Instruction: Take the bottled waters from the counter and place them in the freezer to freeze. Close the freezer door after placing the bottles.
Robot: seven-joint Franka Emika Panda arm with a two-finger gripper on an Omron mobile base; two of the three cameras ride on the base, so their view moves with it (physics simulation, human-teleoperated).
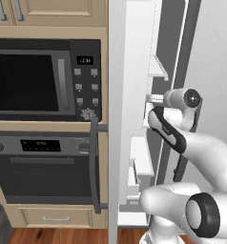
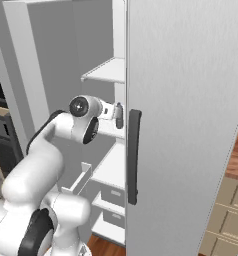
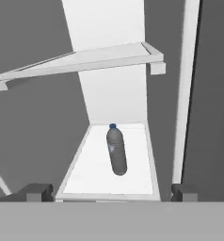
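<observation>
Left base view: I see the arm reaching into the open freezer (image 1: 134,119), wrist level with the middle white shelf (image 1: 143,159). The microwave (image 1: 44,78) and black wall oven (image 1: 46,167) sit just left of the freezer. The end effector itself is hidden inside the compartment here.

Right base view: the end effector (image 2: 119,115) sits at the freezer's opening, just above that same shelf (image 2: 111,167). The plain right-hand fridge door (image 2: 186,125) with its dark handle (image 2: 133,155) stands shut beside the freezer. I can see the open freezer door from this side.

Hand view: fingertips (image 3: 36,192) stand wide apart, nothing between them. One bottle (image 3: 116,151), greyish with a blue cap, stands upright on the white freezer shelf (image 3: 85,174), well clear of the fingers, cap pointing up.

Task state: I judge this bottle delivered; I see no second bottle inside the freezer, so it likely awaits on the table.

Risk: the bottle stands upright and may tip over if I brush it or the shelf edge while backing out.

Risk: the arm is inside the freezer, so I must not swing the door shut yet.
</observation>
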